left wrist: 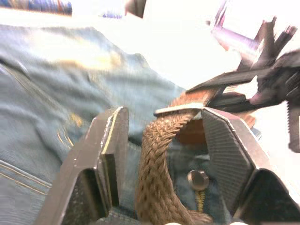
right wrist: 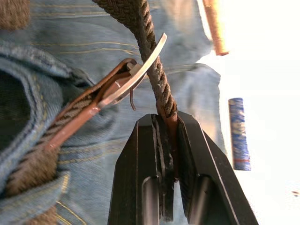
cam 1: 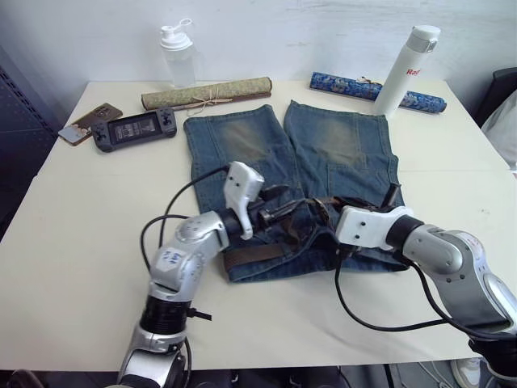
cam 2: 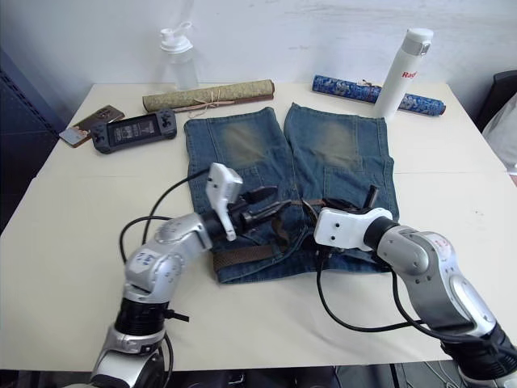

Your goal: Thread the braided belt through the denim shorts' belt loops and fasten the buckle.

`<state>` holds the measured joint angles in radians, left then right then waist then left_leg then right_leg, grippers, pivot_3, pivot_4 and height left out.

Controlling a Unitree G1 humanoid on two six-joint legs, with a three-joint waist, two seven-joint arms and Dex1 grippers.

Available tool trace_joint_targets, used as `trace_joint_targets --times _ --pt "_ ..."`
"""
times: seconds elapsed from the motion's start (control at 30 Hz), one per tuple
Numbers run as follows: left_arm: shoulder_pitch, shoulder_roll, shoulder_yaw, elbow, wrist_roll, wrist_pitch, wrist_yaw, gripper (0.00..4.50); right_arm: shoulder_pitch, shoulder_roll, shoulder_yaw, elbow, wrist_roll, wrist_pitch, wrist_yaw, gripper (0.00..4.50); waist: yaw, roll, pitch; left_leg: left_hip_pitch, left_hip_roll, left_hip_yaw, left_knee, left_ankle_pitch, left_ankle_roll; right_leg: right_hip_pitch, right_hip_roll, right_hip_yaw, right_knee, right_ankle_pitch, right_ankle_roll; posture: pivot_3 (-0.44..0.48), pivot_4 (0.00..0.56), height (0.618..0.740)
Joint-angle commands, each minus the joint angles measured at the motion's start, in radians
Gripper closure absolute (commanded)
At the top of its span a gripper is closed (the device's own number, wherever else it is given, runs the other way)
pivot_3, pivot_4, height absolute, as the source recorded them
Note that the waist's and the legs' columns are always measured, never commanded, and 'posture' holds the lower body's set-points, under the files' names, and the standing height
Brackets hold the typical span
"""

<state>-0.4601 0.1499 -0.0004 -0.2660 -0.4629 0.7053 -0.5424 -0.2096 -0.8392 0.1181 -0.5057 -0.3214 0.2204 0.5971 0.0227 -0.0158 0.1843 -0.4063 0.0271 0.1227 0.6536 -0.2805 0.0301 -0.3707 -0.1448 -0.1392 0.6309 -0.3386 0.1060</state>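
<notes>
My right fingers [right wrist: 168, 126] are clamped on the belt [right wrist: 154, 70] just past the buckle [right wrist: 136, 72]; my left fingers [left wrist: 159, 140] sit open around it. One shorts [cam 1: 242, 145] mid-table, a handheld console to the left, bare surface [cam 1: 81, 234] to the right. Two bottles, two rolls at the back edge.

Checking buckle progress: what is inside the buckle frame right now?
The braided belt passes through the buckle, its end pinched in the right hand. The prong hangs free, not in the weave.
</notes>
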Motion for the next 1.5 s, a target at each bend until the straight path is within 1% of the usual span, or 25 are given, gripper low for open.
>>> trace_joint_targets --times 0.03,0.1,0.17,0.27,0.3,0.37,0.5,0.57,0.77,0.97,1.07,1.23,1.5 --pt "0.005 0.046 0.081 0.024 -0.076 0.014 -0.037 1.69 0.021 0.022 -0.047 -0.053 -0.017 -0.039 -0.034 4.5 0.0 0.0 0.0 0.0 0.0 0.0 0.0 0.0 0.0 0.0 0.0 0.0 0.0 0.0 0.0 0.0 0.15 0.717" --pt "0.003 0.063 0.084 0.069 -0.063 0.002 -0.032 1.69 0.032 0.033 -0.046 -0.059 -0.03 -0.044 -0.037 4.5 0.003 0.0 0.0 0.0 0.0 0.0 0.0 0.0 0.0 0.0 0.0 0.0 0.0 0.0 0.0 0.0 0.15 0.717" --pt "-0.005 0.086 0.046 0.12 0.0 -0.033 -0.019 1.69 0.036 0.042 -0.046 -0.059 -0.039 -0.048 -0.038 4.5 0.004 0.0 0.0 0.0 -0.001 0.0 0.001 0.0 0.0 0.0 0.0 0.0 0.001 0.0 0.0 0.0 0.15 0.717" --pt "-0.006 0.134 -0.059 0.213 0.14 -0.124 -0.013 1.69 0.038 0.056 -0.053 -0.074 -0.046 -0.054 -0.042 4.5 0.003 0.0 0.0 0.0 -0.001 0.0 0.001 0.0 0.0 0.0 0.001 0.001 0.001 0.0 0.0 0.0 0.15 0.717" --pt "-0.003 0.148 -0.091 0.232 0.171 -0.147 -0.023 1.69 0.04 0.058 -0.058 -0.079 -0.047 -0.055 -0.042 4.5 0.002 0.0 0.0 0.0 -0.001 0.0 0.001 0.0 0.0 0.0 0.001 0.001 0.001 0.0 0.0 0.0 0.15 0.717" --pt "-0.003 0.158 -0.118 0.253 0.194 -0.173 -0.039 1.69 0.04 0.061 -0.066 -0.081 -0.049 -0.057 -0.039 4.5 0.001 0.0 0.0 0.0 -0.001 0.001 0.0 0.0 0.0 -0.001 0.001 0.001 0.002 0.0 0.0 0.0 0.15 0.717" --pt "-0.004 0.199 -0.21 0.313 0.298 -0.215 -0.054 1.69 0.055 0.043 -0.144 -0.094 -0.031 -0.082 -0.04 4.5 0.002 0.0 0.0 0.0 -0.001 0.001 0.0 0.0 0.0 -0.001 0.001 0.001 0.005 0.0 0.0 0.0 0.15 0.717" --pt "0.0 0.218 -0.24 0.326 0.327 -0.241 -0.076 1.69 0.06 0.036 -0.185 -0.092 -0.023 -0.099 -0.037 4.5 0.001 0.0 0.0 0.0 -0.001 0.001 0.001 0.0 0.0 -0.001 0.002 0.001 0.005 0.0 0.0 0.0 0.15 0.717" --pt "0.019 0.249 -0.252 0.342 0.355 -0.237 -0.105 1.69 0.047 0.008 -0.333 -0.067 0.04 -0.169 -0.024 4.5 0.001 0.0 0.0 0.001 0.0 0.002 0.001 0.0 0.0 -0.001 0.001 0.003 0.005 0.0 0.0 0.0 0.15 0.717" --pt "0.031 0.253 -0.258 0.339 0.363 -0.249 -0.12 1.69 0.029 -0.021 -0.416 -0.03 0.073 -0.198 -0.019 4.5 -0.001 0.0 0.0 0.001 0.0 0.002 0.001 0.0 0.0 -0.001 0.002 0.003 0.006 0.0 0.0 0.0 0.15 0.717" --pt "0.036 0.252 -0.261 0.332 0.364 -0.246 -0.121 1.69 0.001 -0.029 -0.43 -0.012 0.07 -0.2 -0.036 4.5 -0.002 0.0 0.0 0.001 0.0 0.002 0.001 0.0 0.0 -0.001 0.002 0.003 0.007 0.0 0.0 0.0 0.15 0.717" --pt "0.039 0.25 -0.26 0.322 0.367 -0.239 -0.117 1.69 -0.07 -0.001 -0.422 -0.013 0.072 -0.139 -0.065 4.5 -0.001 0.0 0.0 0.001 0.0 0.002 0.001 0.0 0.0 -0.001 0.002 0.003 0.007 0.0 0.0 0.0 0.15 0.717" --pt "0.038 0.249 -0.258 0.322 0.373 -0.244 -0.108 1.69 -0.117 0.042 -0.408 -0.046 0.092 -0.08 -0.07 4.5 -0.001 0.0 0.0 0.001 0.0 0.002 0.001 0.0 0.0 -0.001 0.001 0.003 0.007 0.0 0.0 0.0 0.15 0.717"
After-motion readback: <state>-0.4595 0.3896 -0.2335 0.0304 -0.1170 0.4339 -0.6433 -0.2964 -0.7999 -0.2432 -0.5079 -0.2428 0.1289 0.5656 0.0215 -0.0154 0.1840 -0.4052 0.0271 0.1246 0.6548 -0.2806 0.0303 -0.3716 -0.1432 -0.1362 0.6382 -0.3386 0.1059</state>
